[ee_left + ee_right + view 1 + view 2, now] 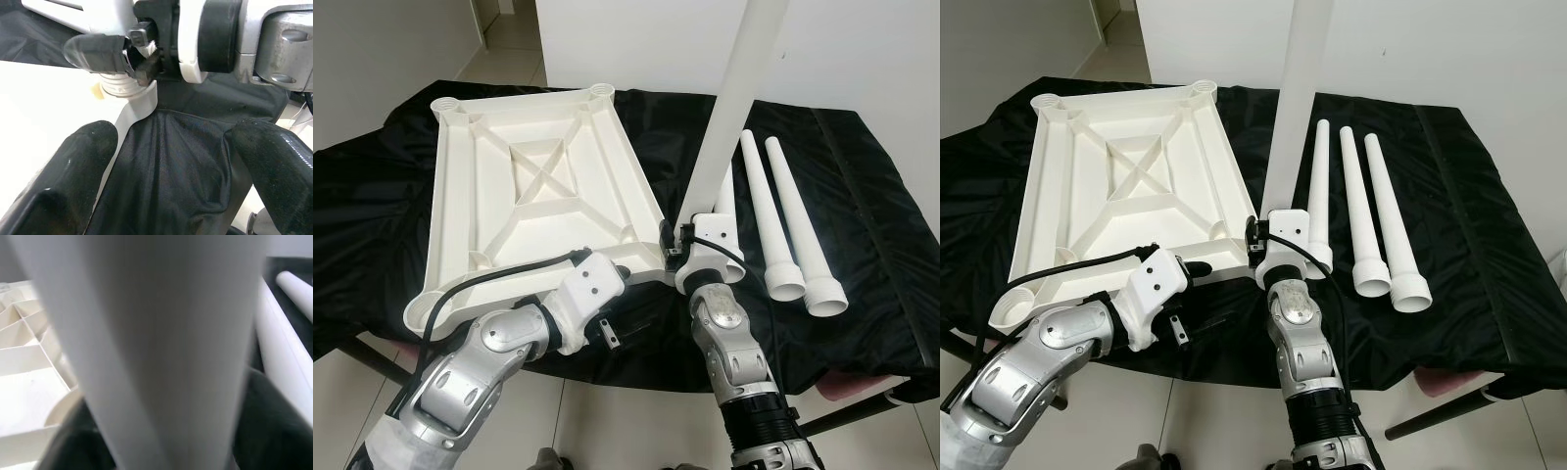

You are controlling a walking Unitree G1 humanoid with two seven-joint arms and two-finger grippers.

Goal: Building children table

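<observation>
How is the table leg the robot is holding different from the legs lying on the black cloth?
The held leg stands nearly upright at the near right corner of the upside-down tabletop; the three spare legs lie flat on the cloth. The right gripper is clamped on the held leg near its base; nothing grips the spare legs. The held leg meets the tabletop; the spare legs lie apart from it. All are white, tapered tubes.

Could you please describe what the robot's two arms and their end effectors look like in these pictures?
Both arms are jointed silver metal with rounded housings. The left arm ends in a white wrist block with screw holes; a black cable loops over it, and white fabric wraps its upper part. The right arm has a black ribbed section lower down. The left end effector has two thick, rounded, glossy black fingers. The right end effector has black parts on a white wrist housing.
</observation>
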